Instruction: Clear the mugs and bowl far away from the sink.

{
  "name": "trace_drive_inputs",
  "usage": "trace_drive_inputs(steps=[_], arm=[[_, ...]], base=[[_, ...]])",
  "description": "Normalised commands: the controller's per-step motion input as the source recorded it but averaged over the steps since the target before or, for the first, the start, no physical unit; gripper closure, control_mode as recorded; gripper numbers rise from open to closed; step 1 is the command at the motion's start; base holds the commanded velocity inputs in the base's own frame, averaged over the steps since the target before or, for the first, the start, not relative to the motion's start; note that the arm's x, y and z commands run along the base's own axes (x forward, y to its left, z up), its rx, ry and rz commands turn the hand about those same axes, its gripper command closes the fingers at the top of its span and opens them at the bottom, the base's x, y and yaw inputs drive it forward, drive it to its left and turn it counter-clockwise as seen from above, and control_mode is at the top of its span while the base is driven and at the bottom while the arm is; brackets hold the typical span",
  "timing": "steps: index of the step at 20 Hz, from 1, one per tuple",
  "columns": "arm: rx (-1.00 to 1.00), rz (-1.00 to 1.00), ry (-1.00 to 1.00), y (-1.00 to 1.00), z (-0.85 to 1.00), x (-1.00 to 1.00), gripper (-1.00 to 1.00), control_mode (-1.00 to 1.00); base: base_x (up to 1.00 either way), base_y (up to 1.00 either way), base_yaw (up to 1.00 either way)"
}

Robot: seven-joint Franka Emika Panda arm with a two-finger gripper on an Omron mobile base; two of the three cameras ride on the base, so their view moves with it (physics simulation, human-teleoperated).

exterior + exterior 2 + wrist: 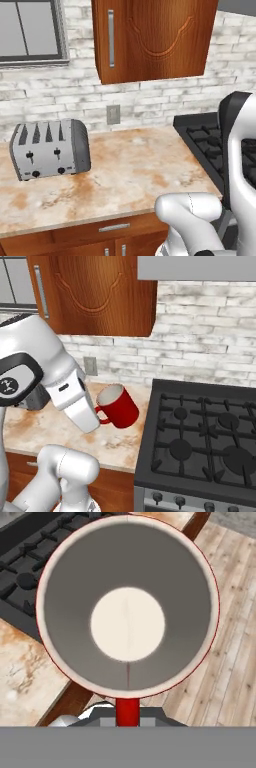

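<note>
The gripper (pixel 99 417) had its jaws almost shut on the handle of the red mug (pixel 117 406), which hung tilted in the air above the counter (pixel 40 428), just beside the stove (pixel 200 446). The mug looked stiff, glossy and probably light, yet breakable; a thin handle could let it swing or slip. The counter's front edge was close, with wooden floor (pixel 220 652) below. Open room lay toward the toaster (pixel 49 148).

Red mug (pixel 118 405), pale inside, tilted on its side in mid-air over the counter edge.
</note>
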Motion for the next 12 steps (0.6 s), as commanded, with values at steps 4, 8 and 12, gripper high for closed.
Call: trace_drive_inputs(steps=[4,8,12], arm=[[-0.02,0.17,0.09,0.14,-0.18,0.0,1.0,-1.0],[-0.02,0.24,0.06,0.23,-0.18,0.0,1.0,-1.0],[-0.03,0.23,0.0,0.4,-0.12,0.0,1.0,-1.0]], base=[[0.02,0.05,0.01],[0.0,0.0,0.0],[0.0,0.0,0.0]])
